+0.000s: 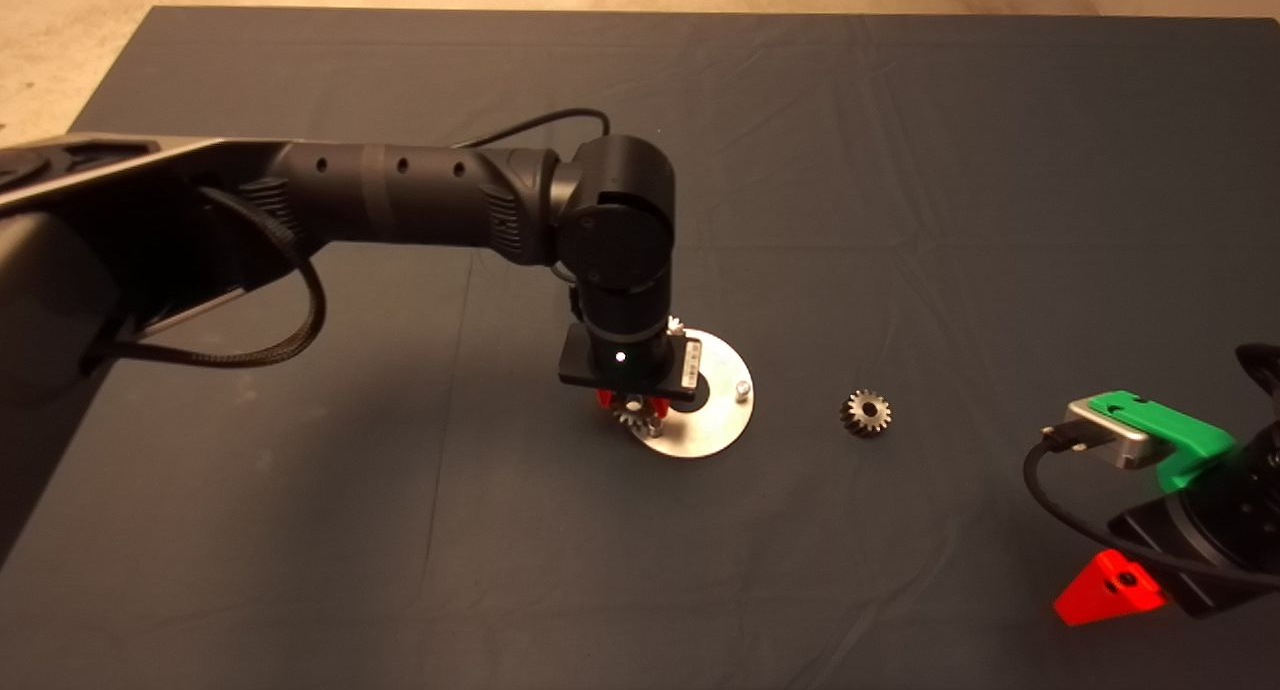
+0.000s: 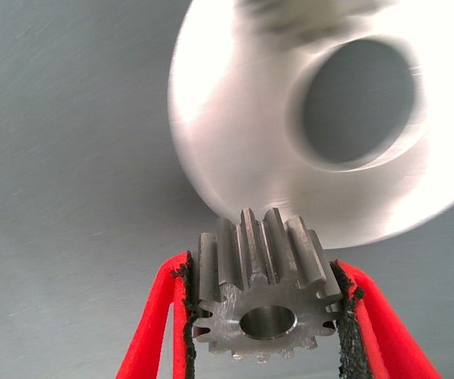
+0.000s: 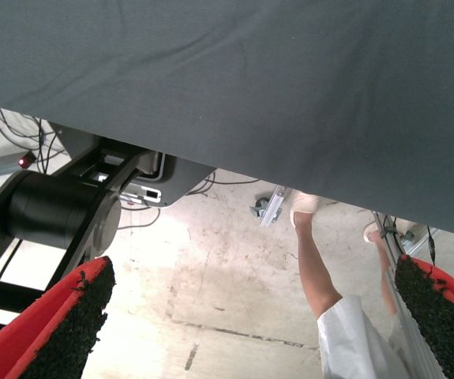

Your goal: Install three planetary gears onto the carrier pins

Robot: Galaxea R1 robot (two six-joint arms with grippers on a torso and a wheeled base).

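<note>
While the left gripper (image 2: pixel 268 316) clamped a small grey toothed steel gear (image 2: pixel 262 296) over the shiny silver disc's (image 1: pixel 712 425) near edge, another gear (image 1: pixel 866 412) lay right of it; the right gripper (image 3: pixel 250 316) waited, fingers wide apart.

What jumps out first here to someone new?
The left tool stands at the near-left rim of the shiny disc mid-mat, shut on a toothed steel gear gripped between its red fingers. A second gear lies loose on the mat to the disc's right. The right tool waits open at the lower right edge.
</note>
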